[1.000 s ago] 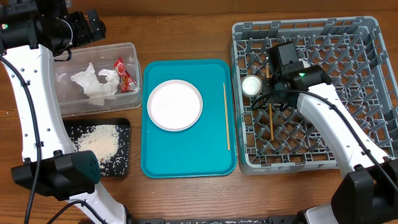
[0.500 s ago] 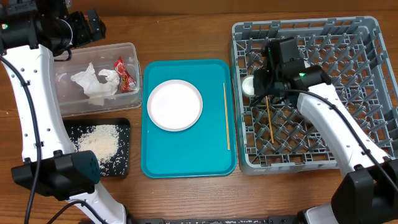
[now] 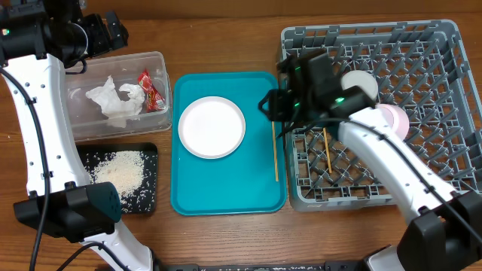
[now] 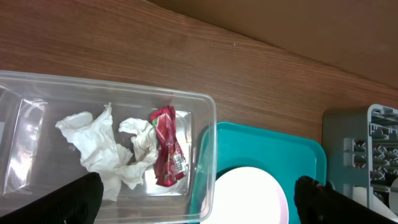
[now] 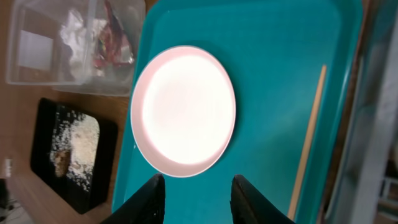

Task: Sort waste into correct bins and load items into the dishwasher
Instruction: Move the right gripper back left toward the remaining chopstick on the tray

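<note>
My right gripper (image 3: 273, 105) is open and empty, hovering over the right part of the teal tray. In its wrist view the gripper (image 5: 199, 200) sits just below the pale pink plate (image 5: 183, 109), and one chopstick (image 5: 310, 149) lies to the right. That chopstick (image 3: 274, 139) rests on the tray, the other chopstick (image 3: 326, 150) lies in the grey dish rack (image 3: 444, 45). A grey-white bowl (image 3: 360, 79) and a pink bowl (image 3: 397, 120) sit in the rack. My left gripper (image 4: 202, 200) hangs wide open above the clear tub (image 4: 208, 124), which holds napkins (image 4: 99, 146) and a red wrapper (image 4: 166, 146).
The teal tray (image 3: 226, 197) lies between the bins and the rack. A black tray (image 3: 151, 154) with rice scraps (image 3: 120, 172) sits at the front left, below the clear tub (image 3: 162, 60). My right arm stretches across the rack's front half.
My right gripper opened, left a chopstick lying in the rack, and swung left from the rack to over the teal tray. The left arm has not moved.
</note>
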